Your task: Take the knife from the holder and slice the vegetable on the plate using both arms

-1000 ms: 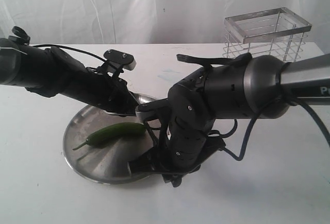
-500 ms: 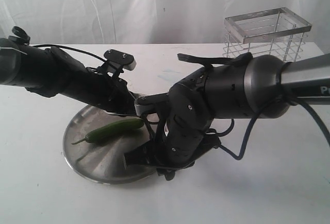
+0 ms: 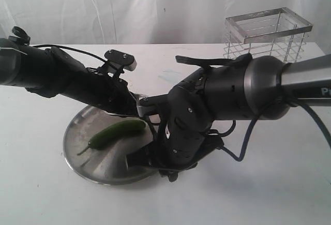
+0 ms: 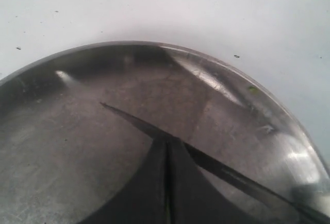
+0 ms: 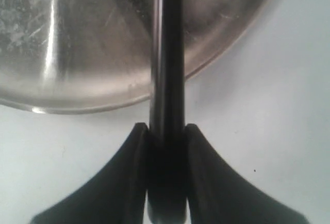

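The green vegetable (image 3: 117, 133) lies across the round steel plate (image 3: 77, 132), stem tail toward the left rim. My right gripper (image 3: 143, 162) (image 5: 166, 128) hangs over the plate's near right rim, shut on the knife's black handle (image 5: 166, 147). The dark blade runs out over the plate (image 5: 77, 38). In the left wrist view the thin pointed blade (image 4: 129, 118) crosses just beyond my left gripper (image 4: 166, 139), which is shut with nothing between its fingers. My left gripper (image 3: 132, 108) sits at the plate's far side, behind the vegetable. The wire holder (image 3: 269, 33) stands at the back right.
The bulky right arm (image 3: 232, 93) with its cable looms over the plate's right half and hides the knife in the exterior view. The left arm (image 3: 62, 75) stretches in from the left. A white curtain closes the back of the white table (image 3: 258, 194).
My right gripper with the knife has shifted slightly left over the plate. The vegetable has rocked a little, its stem end dipping. The left arm has stayed put.
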`<state>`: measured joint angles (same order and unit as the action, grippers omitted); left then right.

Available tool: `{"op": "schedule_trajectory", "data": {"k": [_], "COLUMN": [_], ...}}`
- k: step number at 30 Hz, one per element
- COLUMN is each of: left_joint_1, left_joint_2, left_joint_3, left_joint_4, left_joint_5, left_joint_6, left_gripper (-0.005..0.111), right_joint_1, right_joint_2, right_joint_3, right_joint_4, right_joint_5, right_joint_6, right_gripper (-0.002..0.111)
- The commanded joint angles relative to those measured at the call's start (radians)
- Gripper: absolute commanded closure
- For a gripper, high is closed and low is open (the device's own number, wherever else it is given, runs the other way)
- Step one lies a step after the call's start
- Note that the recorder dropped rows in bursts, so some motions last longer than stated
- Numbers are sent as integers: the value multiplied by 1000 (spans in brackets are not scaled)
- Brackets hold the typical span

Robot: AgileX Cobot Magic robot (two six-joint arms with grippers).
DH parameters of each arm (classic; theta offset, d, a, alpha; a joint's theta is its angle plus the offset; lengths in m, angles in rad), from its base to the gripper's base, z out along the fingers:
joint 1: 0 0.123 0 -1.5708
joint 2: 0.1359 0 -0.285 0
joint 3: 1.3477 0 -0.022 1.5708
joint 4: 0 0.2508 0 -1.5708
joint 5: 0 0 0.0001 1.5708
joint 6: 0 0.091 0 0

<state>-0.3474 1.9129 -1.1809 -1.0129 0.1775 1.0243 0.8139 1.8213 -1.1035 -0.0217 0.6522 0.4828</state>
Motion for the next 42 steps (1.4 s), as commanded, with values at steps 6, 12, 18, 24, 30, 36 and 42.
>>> {"op": "schedule_trajectory", "data": {"k": [6,12,18,24,30,36,42], "left_joint_1": [-3,-3,-3,-3,-3,-3,-3], "left_joint_2": [-68,-68,-68,-68,-68,-68,-68], "left_joint_3": [5,5,5,5,5,5,5], "left_joint_4": [-34,-34,-29,-29,-29,-29,-29], "left_joint_5": [-28,-28,-28,-28,-28,-28,-28], "left_joint_6": [1,1,1,3,3,3,3], "left_gripper": [107,107,107,107,107,107,107], "right_joint_1": [16,16,16,16,16,17,17], "right_joint_2": [-2,-2,-2,-2,-2,-2,-2], "right_joint_3": [0,0,0,0,0,0,0], "right_joint_4": [14,14,-15,-15,-4,10,15], "right_joint_5": [-32,-75,-86,-68,-42,-53,-51], "right_joint_6": [-28,-14,15,25,10,-37,-37], "right_gripper": [108,108,108,108,108,108,108]}}
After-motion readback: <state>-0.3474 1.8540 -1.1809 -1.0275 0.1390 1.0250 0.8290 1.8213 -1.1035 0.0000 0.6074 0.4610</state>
